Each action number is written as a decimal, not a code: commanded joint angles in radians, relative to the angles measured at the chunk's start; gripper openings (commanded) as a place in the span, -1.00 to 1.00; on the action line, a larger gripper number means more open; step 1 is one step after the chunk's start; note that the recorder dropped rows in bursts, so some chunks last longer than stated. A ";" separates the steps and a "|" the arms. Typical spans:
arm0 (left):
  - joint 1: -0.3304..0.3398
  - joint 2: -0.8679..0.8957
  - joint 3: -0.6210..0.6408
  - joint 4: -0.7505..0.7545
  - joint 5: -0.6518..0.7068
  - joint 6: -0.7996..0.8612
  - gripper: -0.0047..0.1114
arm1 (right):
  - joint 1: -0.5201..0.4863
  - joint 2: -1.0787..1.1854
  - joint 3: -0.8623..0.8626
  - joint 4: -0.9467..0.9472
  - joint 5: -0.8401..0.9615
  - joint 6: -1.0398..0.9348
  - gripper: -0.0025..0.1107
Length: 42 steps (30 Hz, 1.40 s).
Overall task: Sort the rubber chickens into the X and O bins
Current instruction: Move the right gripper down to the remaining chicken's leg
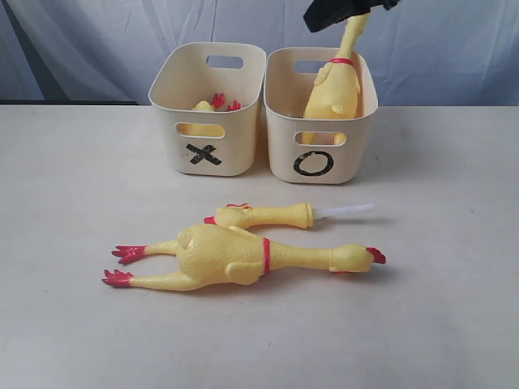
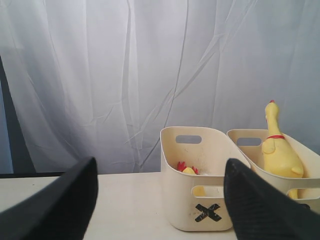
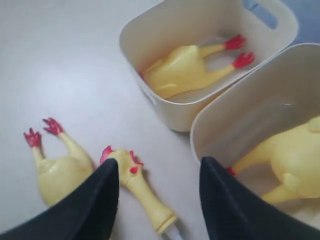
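The X bin (image 1: 235, 138) holds one rubber chicken (image 1: 217, 103) lying down, which also shows as the chicken (image 3: 180, 67) in the right wrist view. A second chicken (image 1: 332, 85) leans upright in the O bin (image 1: 280, 154). On the table lie a long chicken (image 1: 235, 258) and the small slim one (image 1: 263, 215) with its whitish tube (image 1: 345, 211). My right gripper (image 1: 336, 12) hangs above the O bin and covers that chicken's head; its gripper (image 3: 160, 162) is open and empty. My left gripper (image 2: 160, 167) is open and empty, facing the X bin (image 2: 180, 200).
The two bins stand side by side at the back of the pale table (image 1: 454, 308), against a white curtain (image 1: 97, 40). The two loose chickens lie parallel in front of the bins, the long one's head toward the right, the small one's toward the left.
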 commanded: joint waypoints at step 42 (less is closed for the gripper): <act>0.000 -0.006 0.005 -0.004 -0.046 0.028 0.23 | 0.327 -0.074 0.830 -0.343 -0.507 -0.511 -0.12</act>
